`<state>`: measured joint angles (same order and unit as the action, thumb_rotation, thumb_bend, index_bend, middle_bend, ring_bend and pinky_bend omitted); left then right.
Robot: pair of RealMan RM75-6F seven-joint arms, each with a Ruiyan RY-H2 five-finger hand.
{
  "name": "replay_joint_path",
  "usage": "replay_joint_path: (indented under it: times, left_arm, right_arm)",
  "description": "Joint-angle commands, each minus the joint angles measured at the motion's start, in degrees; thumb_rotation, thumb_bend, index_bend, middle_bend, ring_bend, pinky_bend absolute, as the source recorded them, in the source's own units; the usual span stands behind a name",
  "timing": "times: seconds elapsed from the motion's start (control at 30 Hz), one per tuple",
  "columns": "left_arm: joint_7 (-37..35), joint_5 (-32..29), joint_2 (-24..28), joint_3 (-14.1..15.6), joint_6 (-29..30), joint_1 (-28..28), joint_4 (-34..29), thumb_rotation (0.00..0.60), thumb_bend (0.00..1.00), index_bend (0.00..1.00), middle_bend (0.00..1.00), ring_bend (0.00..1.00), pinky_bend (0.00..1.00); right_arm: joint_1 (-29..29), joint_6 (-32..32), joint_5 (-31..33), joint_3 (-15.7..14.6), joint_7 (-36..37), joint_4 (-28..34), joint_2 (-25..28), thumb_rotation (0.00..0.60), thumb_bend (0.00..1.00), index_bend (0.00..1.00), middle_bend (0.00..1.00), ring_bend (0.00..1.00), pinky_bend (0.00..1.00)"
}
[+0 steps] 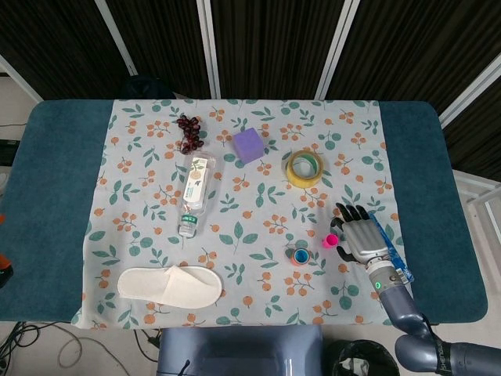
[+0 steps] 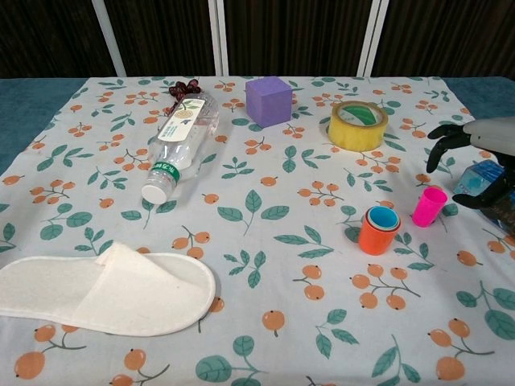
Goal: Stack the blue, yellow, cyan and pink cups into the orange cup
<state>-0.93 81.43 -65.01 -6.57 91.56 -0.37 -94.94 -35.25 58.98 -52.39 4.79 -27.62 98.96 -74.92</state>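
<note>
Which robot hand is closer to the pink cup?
The right hand. It hovers open just right of the pink cup, not touching it. The left hand shows in neither view, so how far away it is cannot be told.

A matt printed cloth (image 2: 265, 241) with leaves and berries is covering the bench. The orange cup (image 2: 378, 232) and pink cup (image 2: 428, 206) are looking like smooth, slightly shiny plastic. A clear plastic bottle (image 2: 179, 143) is lying glossy with a paper label. The yellow tape roll (image 2: 357, 125) is gleaming. The slipper (image 2: 105, 288) is showing soft, matt white fabric. The right hand (image 1: 361, 241) is showing grey metal-look shells with black fingers.
</note>
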Motion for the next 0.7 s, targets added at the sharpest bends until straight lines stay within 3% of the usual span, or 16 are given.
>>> replay_joint_path:
  times: [0.03,0.7]
  left_arm:
    - [0.0,0.0,0.0,0.0,0.0,0.0,0.0,0.600,0.81,0.16,0.03,0.02,0.08]
    - [0.1,-0.1,0.0,0.0,-0.1,0.0,0.1,0.600,0.81,0.16,0.03,0.02,0.08]
  right_arm:
    - [0.2,-0.2,-0.4,-0.2,0.6,-0.9,-0.7,0.600,0.46,0.32,0.00,0.00,0.06]
    - [0.5,0.2,-1.0,-0.1,1.3,-4.6,-3.9,0.600,0.46,0.41,0.00,0.00,0.06]
